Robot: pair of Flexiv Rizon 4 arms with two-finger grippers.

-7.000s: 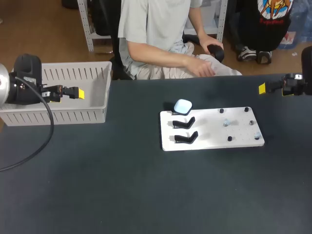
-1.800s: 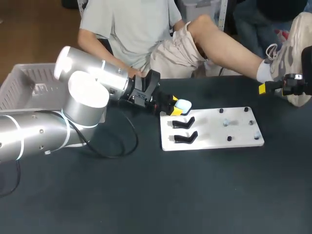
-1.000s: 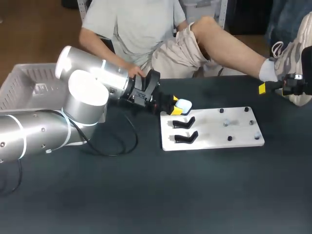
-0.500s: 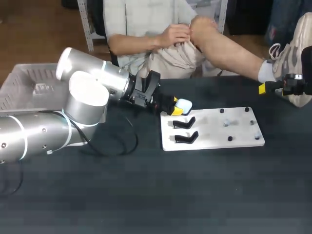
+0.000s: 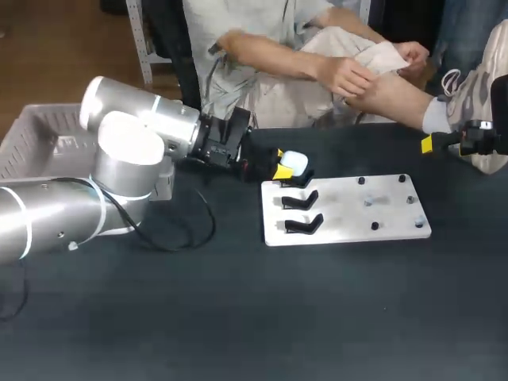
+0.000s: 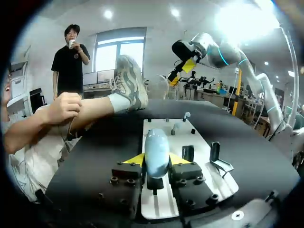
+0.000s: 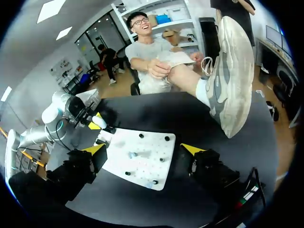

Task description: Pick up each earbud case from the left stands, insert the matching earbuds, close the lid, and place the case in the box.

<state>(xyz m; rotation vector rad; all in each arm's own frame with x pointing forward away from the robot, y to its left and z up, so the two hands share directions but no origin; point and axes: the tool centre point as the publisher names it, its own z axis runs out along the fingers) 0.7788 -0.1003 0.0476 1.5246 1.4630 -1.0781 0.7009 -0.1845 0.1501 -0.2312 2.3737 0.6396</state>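
Our left gripper (image 6: 156, 160) is clamped on the pale blue earbud case (image 6: 156, 147) at the far-left corner of the white board (image 5: 349, 230), while our right gripper (image 7: 143, 149) hangs at the far right of the table (image 5: 238, 317), fingers wide apart. We judge the lift wants a straight pull up and away, squeeze firm on the smooth shell, clear of the empty stands (image 5: 301, 199) nearby.

Silver left arm (image 5: 131, 151); black cable (image 5: 208, 228); black, yellow-tipped left hand (image 5: 281, 163).
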